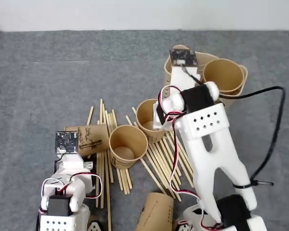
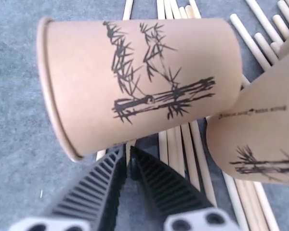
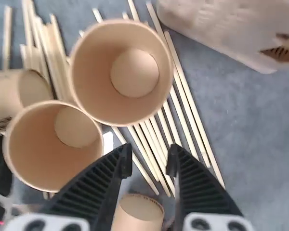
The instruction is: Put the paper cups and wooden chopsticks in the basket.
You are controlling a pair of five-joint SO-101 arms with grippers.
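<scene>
Grey felt tabletop (image 1: 48,72), cups and chopsticks strewn between two arms.
At far left the left gripper (image 2: 128,161) has its fingers pressed together on nothing, just beside the rim of a paper cup on its side (image 1: 89,138). Next to that stands an upright cup (image 1: 127,146) amid loose wooden chopsticks (image 1: 156,161); a toppled cup (image 1: 156,211) lies near the front edge. A second upright cup (image 1: 148,117) stands farther right, and the right gripper (image 3: 149,161) hangs beside it over the chopsticks, fingers spread apart and empty. At far right, the basket (image 1: 169,73) holds a cup (image 1: 225,76).
</scene>
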